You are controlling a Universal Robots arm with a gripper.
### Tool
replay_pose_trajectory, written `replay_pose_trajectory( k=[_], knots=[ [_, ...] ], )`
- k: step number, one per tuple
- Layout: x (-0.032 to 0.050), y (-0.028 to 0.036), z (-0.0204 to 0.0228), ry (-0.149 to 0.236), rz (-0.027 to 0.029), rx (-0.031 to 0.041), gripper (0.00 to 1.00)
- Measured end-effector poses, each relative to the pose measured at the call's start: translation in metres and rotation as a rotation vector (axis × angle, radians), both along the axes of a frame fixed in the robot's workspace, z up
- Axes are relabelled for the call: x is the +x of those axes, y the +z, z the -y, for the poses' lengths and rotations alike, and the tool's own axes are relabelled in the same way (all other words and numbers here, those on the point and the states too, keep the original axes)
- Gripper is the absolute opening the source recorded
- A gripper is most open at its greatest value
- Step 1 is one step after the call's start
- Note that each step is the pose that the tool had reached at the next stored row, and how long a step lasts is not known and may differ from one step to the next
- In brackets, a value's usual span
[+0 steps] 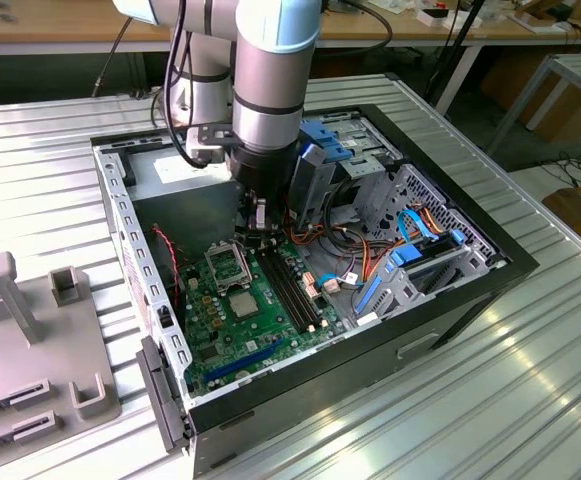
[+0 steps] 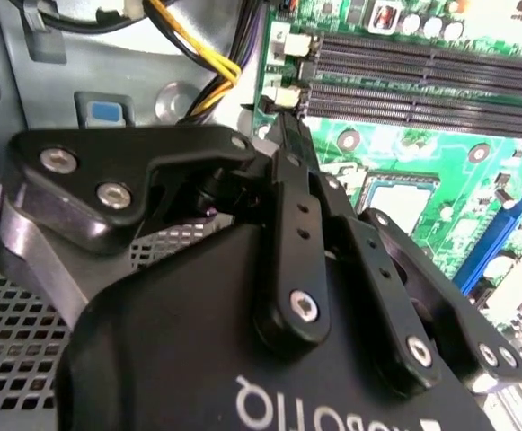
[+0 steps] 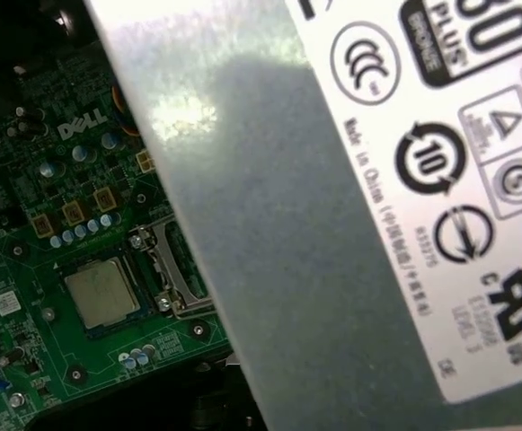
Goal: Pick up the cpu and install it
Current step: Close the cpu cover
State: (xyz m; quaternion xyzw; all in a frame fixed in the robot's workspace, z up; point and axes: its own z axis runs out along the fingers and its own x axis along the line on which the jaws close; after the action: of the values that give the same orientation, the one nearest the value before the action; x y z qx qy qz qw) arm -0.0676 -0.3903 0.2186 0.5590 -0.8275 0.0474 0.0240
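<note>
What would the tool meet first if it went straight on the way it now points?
The tool would probably meet the green motherboard by the end of the black memory slots, not the cpu; depth is unclear.

Dull grey metal cpu (image 3: 99, 292), glossy green motherboard (image 1: 210, 350), matt black tool (image 1: 259, 233), ribbed bright metal table (image 1: 530, 400)

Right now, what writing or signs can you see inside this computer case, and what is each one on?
Motherboard, first wrist view: white brand lettering, not read out.
Power supply label: black print, round certification signs, not read out.
Gripper, second wrist view: white letters on its black body, cut off by the edge.
CPU: no print visible on its grey top.
</note>
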Motion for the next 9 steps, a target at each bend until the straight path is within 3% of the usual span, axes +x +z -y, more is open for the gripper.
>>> replay_pose_trajectory(
  k=[9],
  knots=[
    [0.0001,-0.0024,0.0001,0.0,-0.0001,0.0199,0.11]
  ],
)
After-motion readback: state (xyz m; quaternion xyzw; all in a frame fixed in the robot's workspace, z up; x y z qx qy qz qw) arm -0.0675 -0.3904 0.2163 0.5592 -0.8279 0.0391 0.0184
